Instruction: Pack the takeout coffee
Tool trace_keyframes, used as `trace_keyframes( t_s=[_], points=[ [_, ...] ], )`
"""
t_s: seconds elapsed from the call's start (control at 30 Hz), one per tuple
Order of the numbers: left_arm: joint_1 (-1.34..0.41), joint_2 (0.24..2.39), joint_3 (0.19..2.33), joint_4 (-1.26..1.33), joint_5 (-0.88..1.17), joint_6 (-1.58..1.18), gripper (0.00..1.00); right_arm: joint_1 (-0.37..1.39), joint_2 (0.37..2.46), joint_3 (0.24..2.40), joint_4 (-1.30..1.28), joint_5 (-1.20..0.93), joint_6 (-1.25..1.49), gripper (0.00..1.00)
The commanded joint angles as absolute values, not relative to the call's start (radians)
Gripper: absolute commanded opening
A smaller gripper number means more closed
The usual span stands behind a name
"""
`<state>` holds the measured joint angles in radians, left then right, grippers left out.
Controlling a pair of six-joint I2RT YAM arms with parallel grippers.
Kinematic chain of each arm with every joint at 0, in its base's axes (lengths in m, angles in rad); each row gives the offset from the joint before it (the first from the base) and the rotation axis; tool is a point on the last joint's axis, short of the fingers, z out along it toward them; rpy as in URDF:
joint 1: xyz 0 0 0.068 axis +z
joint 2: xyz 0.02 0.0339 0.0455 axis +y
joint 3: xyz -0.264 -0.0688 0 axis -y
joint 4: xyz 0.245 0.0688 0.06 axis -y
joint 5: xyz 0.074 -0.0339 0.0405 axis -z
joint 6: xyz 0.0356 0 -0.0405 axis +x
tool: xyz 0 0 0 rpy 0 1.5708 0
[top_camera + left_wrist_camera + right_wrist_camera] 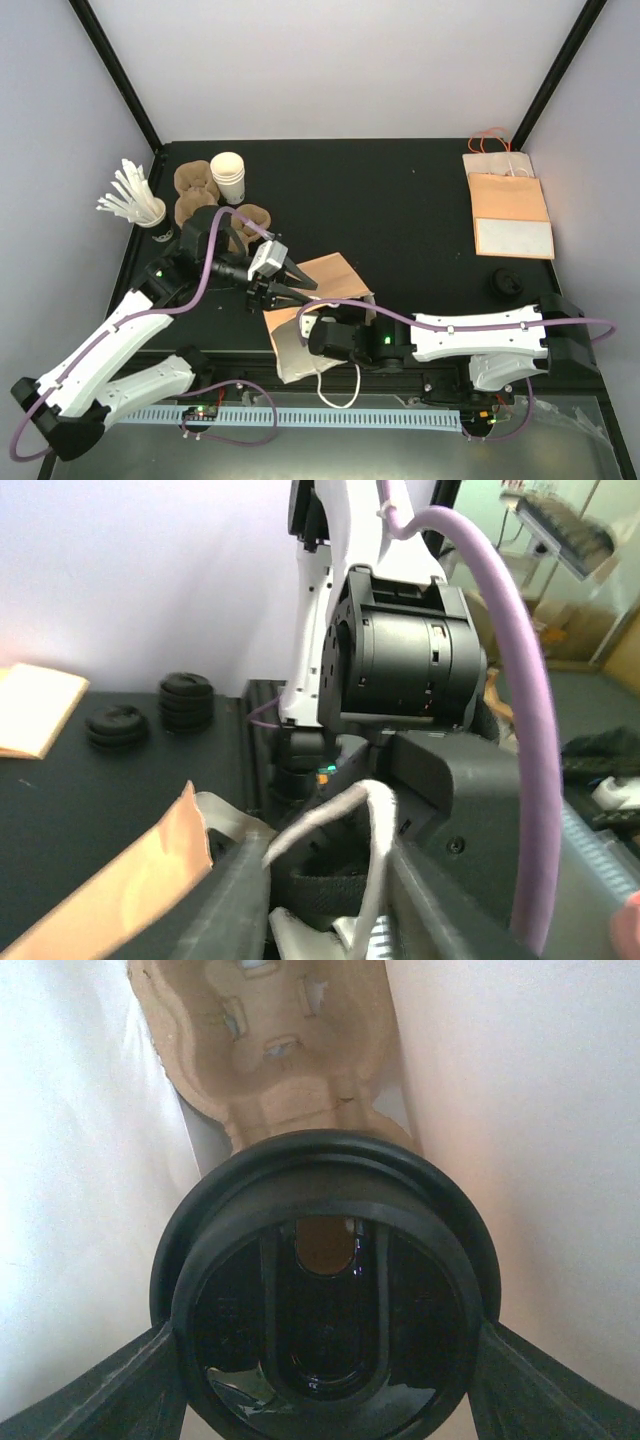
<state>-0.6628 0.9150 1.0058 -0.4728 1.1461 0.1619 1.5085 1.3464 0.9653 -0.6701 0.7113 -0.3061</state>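
**Top view.** The bag (335, 275) stands upright at mid-table. My right arm (470, 340) reaches into its mouth from the right, so that gripper and the coffee are hidden from this camera. The left gripper (305, 283) sits at the bag's upper edge.

**Left wrist view.** The left jaws stand a narrow gap apart. The bag's white handle (340, 815) passes between them, thinner than the gap. I cannot tell whether either finger touches it. The bag's brown edge (150, 880) lies just to the left.

**Right wrist view.** The coffee (325, 1300) sits inside the bag, its black lid filling the lower frame. The right gripper (325, 1390) is clamped on it, one finger against each side of the lid. A cardboard carrier (280, 1040) lies directly beyond the cup, deeper in the bag. Pale bag walls close in on both sides.
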Motion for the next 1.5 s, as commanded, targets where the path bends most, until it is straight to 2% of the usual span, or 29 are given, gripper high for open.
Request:
trace_keyframes(
  t_s=[0.0, 0.13, 0.27, 0.47, 0.6, 0.7, 0.77, 0.9, 1.0, 1.2, 1.47],
  points=[
    [-0.666, 0.857, 0.996, -0.431, 1.029, 0.089, 0.47, 1.512, 1.321, 0.945, -0.591, 0.723, -0.350, 0.41],
    [-0.658, 0.840, 1.024, -0.452, 0.929, 0.015, 0.70, 1.512, 1.324, 0.916, -0.556, 0.746, -0.376, 0.41],
    [-0.603, 0.863, 1.104, -0.542, 0.667, -0.096, 0.87, 1.511, 1.320, 0.913, -0.545, 0.753, -0.386, 0.41],
    [-0.500, 1.068, 1.342, -0.878, 0.349, -0.171, 0.99, 1.510, 1.312, 0.910, -0.538, 0.762, -0.400, 0.41],
    [-0.483, 1.232, 1.347, -0.909, 0.336, -0.134, 0.99, 1.512, 1.309, 0.906, -0.519, 0.765, -0.418, 0.41],
    [-0.480, 1.446, 1.421, -0.971, 0.383, -0.023, 0.99, 1.511, 1.314, 0.908, -0.506, 0.773, -0.430, 0.41],
    [-0.475, 1.578, 1.519, -1.056, 0.373, -0.001, 0.89, 1.511, 1.315, 0.903, -0.496, 0.773, -0.434, 0.41],
    [-0.470, 1.793, 1.663, -1.138, 0.375, 0.010, 0.63, 1.510, 1.312, 0.882, -0.469, 0.781, -0.450, 0.41],
    [-0.469, 1.890, 1.732, -1.150, 0.383, 0.005, 0.51, 1.510, 1.305, 0.873, -0.457, 0.783, -0.459, 0.41],
    [-0.460, 2.008, 1.815, -1.168, 0.306, -0.010, 0.37, 1.511, 1.303, 0.876, -0.463, 0.778, -0.454, 0.41],
    [-0.464, 2.158, 1.853, -1.250, 0.378, 0.057, 0.20, 1.510, 1.314, 0.880, -0.447, 0.778, -0.481, 0.41]
  ],
)
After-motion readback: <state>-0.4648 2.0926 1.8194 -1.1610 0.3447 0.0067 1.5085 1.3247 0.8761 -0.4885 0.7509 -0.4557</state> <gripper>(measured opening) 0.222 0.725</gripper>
